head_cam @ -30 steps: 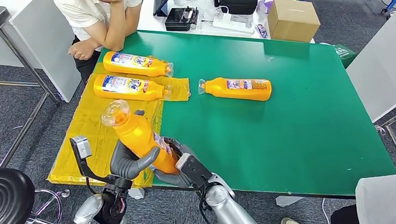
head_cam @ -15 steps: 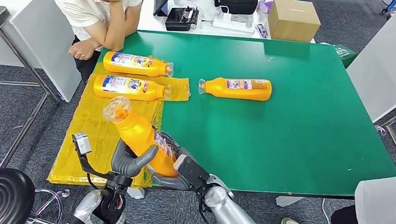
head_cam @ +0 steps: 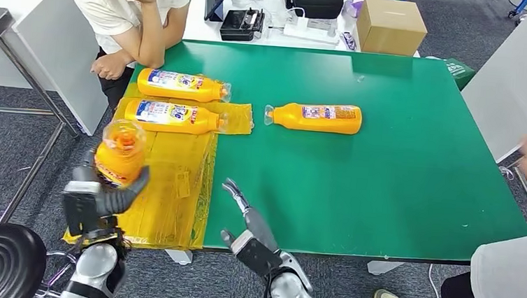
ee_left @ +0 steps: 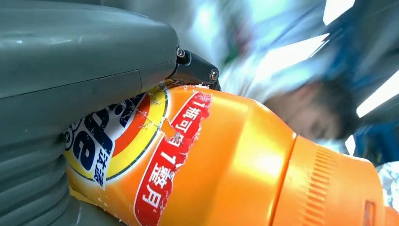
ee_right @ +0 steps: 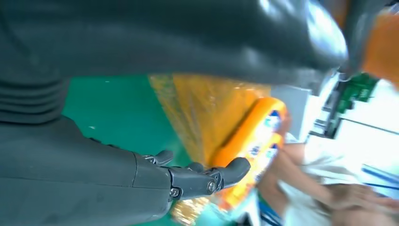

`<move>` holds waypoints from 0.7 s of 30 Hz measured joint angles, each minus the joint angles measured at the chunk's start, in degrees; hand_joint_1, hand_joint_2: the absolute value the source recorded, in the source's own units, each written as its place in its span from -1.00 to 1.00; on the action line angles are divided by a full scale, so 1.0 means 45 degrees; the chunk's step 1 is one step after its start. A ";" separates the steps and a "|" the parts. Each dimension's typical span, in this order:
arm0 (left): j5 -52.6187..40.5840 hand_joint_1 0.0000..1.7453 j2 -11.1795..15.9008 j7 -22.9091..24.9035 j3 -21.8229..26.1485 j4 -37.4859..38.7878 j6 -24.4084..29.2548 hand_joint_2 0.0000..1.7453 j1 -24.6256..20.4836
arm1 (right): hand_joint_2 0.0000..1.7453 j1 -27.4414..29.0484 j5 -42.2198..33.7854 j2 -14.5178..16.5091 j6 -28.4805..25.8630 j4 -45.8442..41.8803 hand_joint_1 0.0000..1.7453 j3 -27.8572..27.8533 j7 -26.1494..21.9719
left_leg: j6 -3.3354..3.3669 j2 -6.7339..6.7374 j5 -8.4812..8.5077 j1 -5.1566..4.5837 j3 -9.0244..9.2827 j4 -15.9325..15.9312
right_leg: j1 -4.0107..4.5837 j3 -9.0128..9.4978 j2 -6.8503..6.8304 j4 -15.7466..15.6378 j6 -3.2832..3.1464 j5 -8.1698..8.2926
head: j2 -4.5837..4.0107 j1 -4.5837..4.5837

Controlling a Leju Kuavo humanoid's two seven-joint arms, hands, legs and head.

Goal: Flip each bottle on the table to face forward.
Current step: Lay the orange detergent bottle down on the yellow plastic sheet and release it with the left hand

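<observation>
The left hand (head_cam: 100, 197) has its fingers wrapped around the lower body of an orange bottle (head_cam: 119, 153), holding it up off the table with its clear cap end pointing toward the camera; in the left wrist view the grey thumb (ee_left: 84, 52) presses across the bottle's (ee_left: 226, 165) torn red and blue label. This held bottle hangs over the outer left edge of the yellow mat (head_cam: 167, 184), near the mat's front half. The right hand (head_cam: 245, 218) holds nothing, its dark fingers (head_cam: 236, 195) stretched out and apart above the green table (head_cam: 385, 171), just to the right of the mat's front right corner; the right wrist view shows the same fingers (ee_right: 207, 176) extended, with the mat blurred beyond them. Two more bottles lie on their sides at the far end of the mat, labels up and caps pointing right: the nearer one (head_cam: 172, 116) rests on the mat, the farther one (head_cam: 181, 85) lies just beyond the mat's far edge. A fourth bottle (head_cam: 315, 117) lies on the bare green surface well to the right of the mat, cap pointing left toward it. A seated person (head_cam: 126, 13) leans on the table corner beyond the mat. A cardboard box (head_cam: 390, 24) stands on a white table farther back and to the right.
</observation>
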 joint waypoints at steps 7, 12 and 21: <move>-0.3416 1.00 -0.0067 0.1503 0.0354 0.2190 -0.1243 1.00 -0.1309 | -1.00 0.0178 -0.0094 0.0005 0.0302 -0.1279 -1.00 0.0394 -0.0013 | 0.0008 -0.0008 0.0029 -0.0001 0.0003 0.0000 | -0.0001 -0.0002 -0.0005 -0.0005 -0.0003 0.0012 | 0.0000 0.0000; -0.3646 1.00 -0.0267 0.1387 0.0184 0.5568 -0.2524 1.00 -0.2679 | -1.00 0.0015 -0.0365 0.0132 0.0664 -0.1282 -1.00 0.0470 -0.0166 | -0.0002 0.0008 0.0047 -0.0003 0.0004 0.0000 | -0.0001 0.0001 0.0006 0.0000 -0.0024 0.0053 | 0.0000 0.0001; -0.4090 1.00 -0.0427 0.1440 -0.0189 0.8357 -0.3193 1.00 -0.4360 | -1.00 -0.0165 -0.0587 0.0140 0.0931 -0.1214 -1.00 0.0519 -0.0195 | -0.0006 -0.0040 0.0065 -0.0004 0.0027 -0.0005 | -0.0001 0.0034 -0.0023 0.0000 -0.0025 0.0043 | 0.0000 -0.0005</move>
